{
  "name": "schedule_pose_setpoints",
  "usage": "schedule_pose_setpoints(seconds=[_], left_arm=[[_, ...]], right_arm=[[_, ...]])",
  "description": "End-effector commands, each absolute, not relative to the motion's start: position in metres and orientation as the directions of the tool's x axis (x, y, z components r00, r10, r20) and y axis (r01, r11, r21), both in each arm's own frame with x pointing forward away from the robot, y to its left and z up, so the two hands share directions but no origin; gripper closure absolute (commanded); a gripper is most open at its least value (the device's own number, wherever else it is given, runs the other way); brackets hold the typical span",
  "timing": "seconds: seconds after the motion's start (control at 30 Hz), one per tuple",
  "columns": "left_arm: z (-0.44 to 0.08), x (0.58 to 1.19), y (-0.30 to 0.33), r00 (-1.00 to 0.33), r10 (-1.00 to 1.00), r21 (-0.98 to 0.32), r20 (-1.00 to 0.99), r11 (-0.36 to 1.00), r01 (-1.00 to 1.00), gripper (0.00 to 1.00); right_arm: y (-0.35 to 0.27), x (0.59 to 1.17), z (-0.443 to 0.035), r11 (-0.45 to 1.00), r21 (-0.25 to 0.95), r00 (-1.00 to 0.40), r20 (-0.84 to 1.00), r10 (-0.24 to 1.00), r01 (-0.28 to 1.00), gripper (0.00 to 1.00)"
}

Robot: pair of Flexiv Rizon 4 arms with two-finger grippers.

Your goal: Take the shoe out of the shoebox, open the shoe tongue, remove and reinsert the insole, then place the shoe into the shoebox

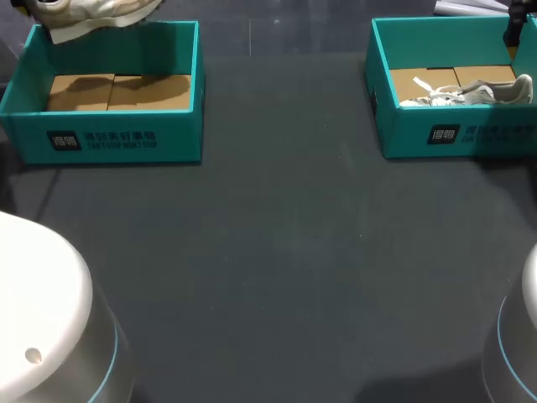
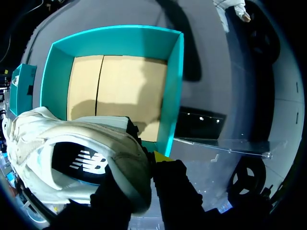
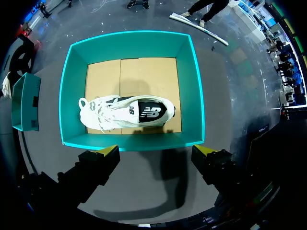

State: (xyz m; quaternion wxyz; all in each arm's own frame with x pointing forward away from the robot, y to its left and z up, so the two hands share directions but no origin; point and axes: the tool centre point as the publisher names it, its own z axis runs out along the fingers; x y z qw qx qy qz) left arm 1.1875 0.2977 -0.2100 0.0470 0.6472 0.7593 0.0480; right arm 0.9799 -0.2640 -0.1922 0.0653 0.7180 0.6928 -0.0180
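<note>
My left gripper (image 2: 144,160) is shut on the heel end of a white shoe (image 2: 72,153) with a black insole, held up over the left teal shoebox (image 2: 175,86). That box holds only its cardboard floor. The head view shows this shoe (image 1: 92,13) above the far wall of the left box (image 1: 117,138). A second white shoe (image 3: 127,112) sits upright in the right teal shoebox (image 3: 67,96), toward the wall nearest my right gripper. My right gripper (image 3: 154,152) hangs open high above that box's near wall, holding nothing.
The two shoeboxes stand at the table's far left and far right (image 1: 453,138), with dark table surface (image 1: 277,252) between them and in front. My right gripper (image 1: 512,34) shows above the right box's far corner.
</note>
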Motion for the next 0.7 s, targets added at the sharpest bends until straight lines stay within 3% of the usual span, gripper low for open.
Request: schedule_pose_setpoints(seconds=[0.03,0.7], left_arm=[[-0.181,1.184,0.299,-0.161,0.987,0.132,-0.005,0.16,0.978,1.0],[-0.117,1.153,0.296,-0.21,0.978,0.15,0.005,0.207,0.967,1.0]], right_arm=[[-0.264,0.98,-0.192,-0.032,0.069,0.04,-0.116,0.992,0.997,0.0],[-0.264,0.98,-0.192,-0.032,0.069,0.04,-0.116,0.992,0.997,0.0]])
